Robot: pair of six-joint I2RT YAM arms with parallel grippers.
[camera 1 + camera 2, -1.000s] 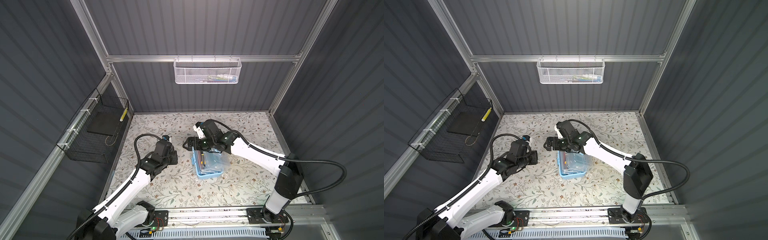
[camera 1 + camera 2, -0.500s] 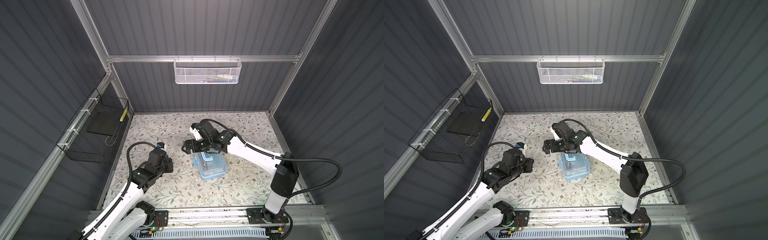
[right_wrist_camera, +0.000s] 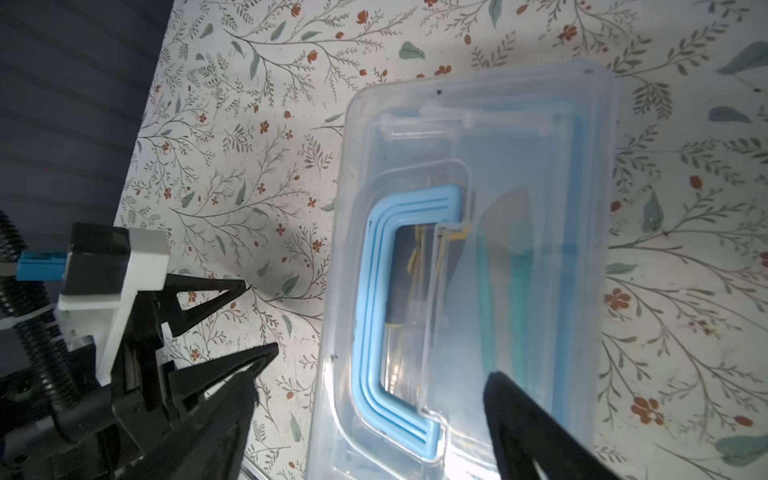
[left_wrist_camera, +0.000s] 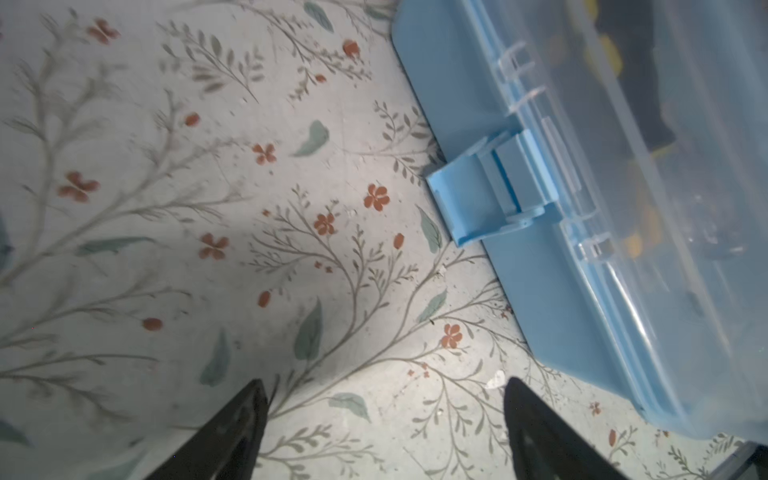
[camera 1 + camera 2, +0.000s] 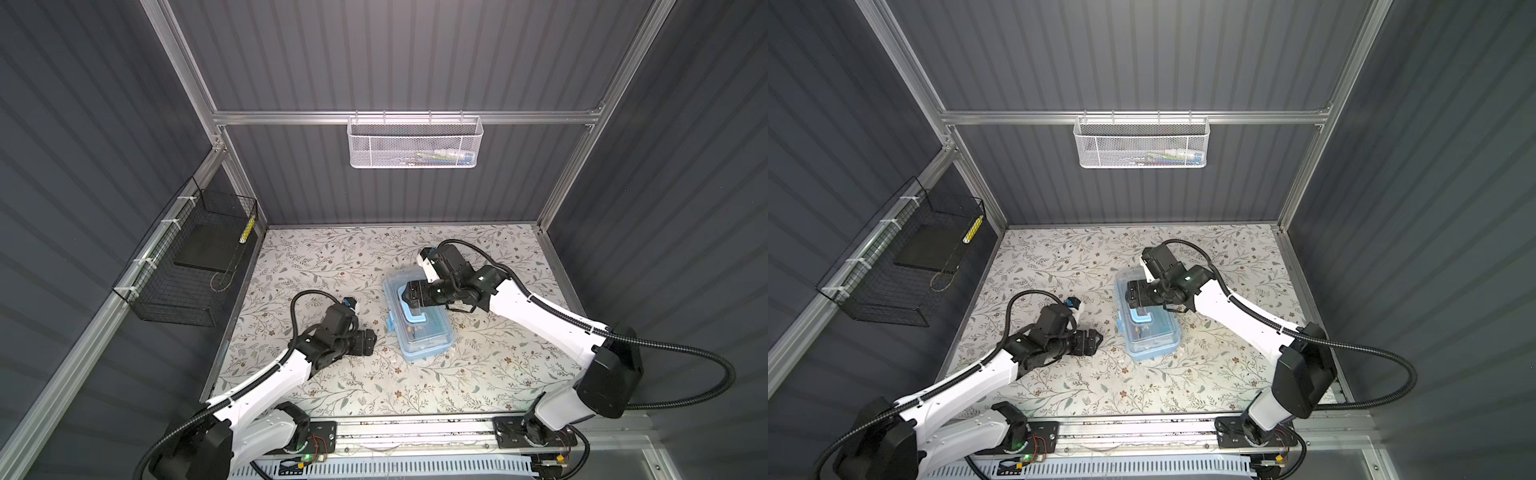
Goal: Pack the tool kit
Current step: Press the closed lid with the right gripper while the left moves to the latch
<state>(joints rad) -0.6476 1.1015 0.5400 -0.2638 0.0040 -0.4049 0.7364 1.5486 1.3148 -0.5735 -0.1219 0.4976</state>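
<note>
1. Two grippers, both with fingers spread: left gripper [image 4: 384, 384] beside the box [image 5: 419, 316], mid-mat [image 5: 332, 257]; right gripper [image 3: 370, 386] over its lid [image 3: 519, 145].
2. Lid down, tools [image 3: 515, 291] inside; the side latch [image 4: 478, 199] sticks out, so pressing it shut seems next.
3. Bare mat lies all round the box, giving room to move.
</note>
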